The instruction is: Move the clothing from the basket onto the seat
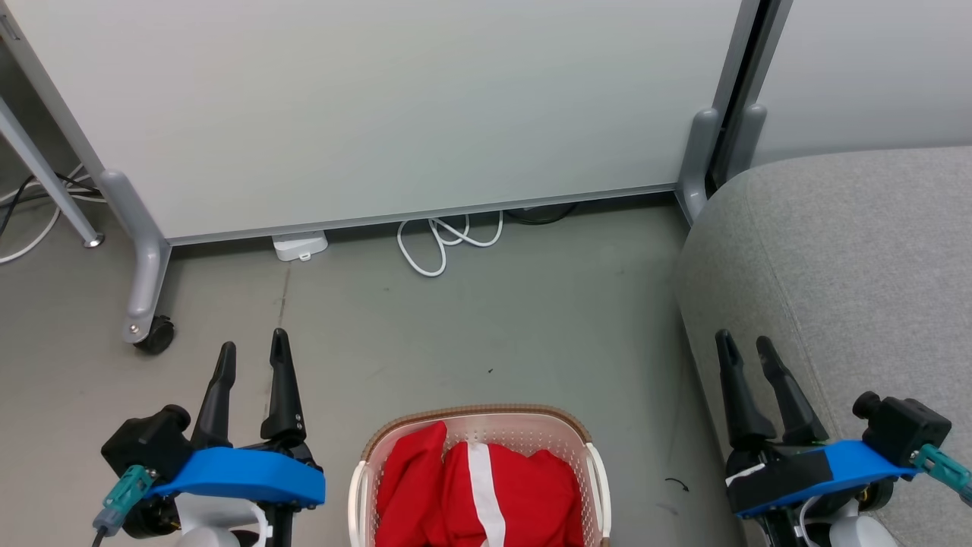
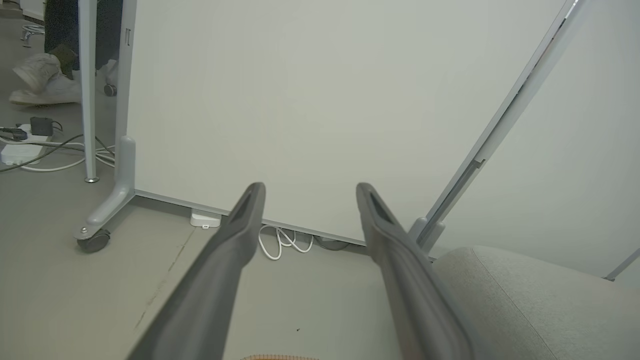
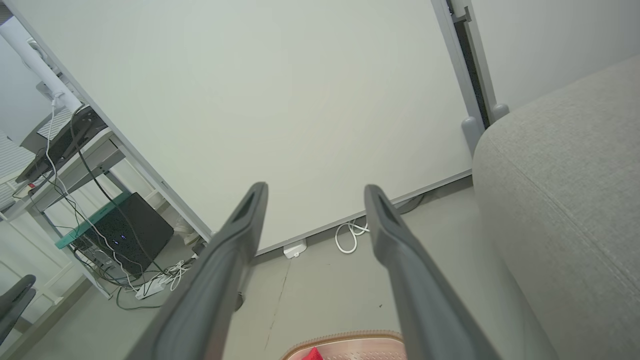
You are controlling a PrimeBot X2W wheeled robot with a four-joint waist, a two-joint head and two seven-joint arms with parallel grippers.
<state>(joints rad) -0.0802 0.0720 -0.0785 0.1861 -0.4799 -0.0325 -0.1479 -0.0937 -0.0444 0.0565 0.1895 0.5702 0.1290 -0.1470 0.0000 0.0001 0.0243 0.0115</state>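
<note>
Red clothing [image 1: 478,494] with a white stripe fills the cream basket [image 1: 486,414], which stands on the floor at the bottom middle of the head view. Its brown rim [image 3: 345,337] and a scrap of red clothing [image 3: 314,354] peek in at the bottom of the right wrist view. The grey seat [image 1: 850,281] rises at the right. My left gripper [image 1: 253,351] hangs open left of the basket, holding nothing. My right gripper [image 1: 746,344] is open and empty beside the seat's front corner. Both wrist views show spread fingers [image 2: 240,220] [image 3: 385,225] with only air between them.
A white partition panel [image 1: 380,106] on castor feet [image 1: 156,334] stands behind the basket. A white cable [image 1: 444,235] and a small white box [image 1: 300,245] lie at its base. A person's shoes [image 2: 45,80] show past the panel. A desk with cables [image 3: 75,165] stands at the left.
</note>
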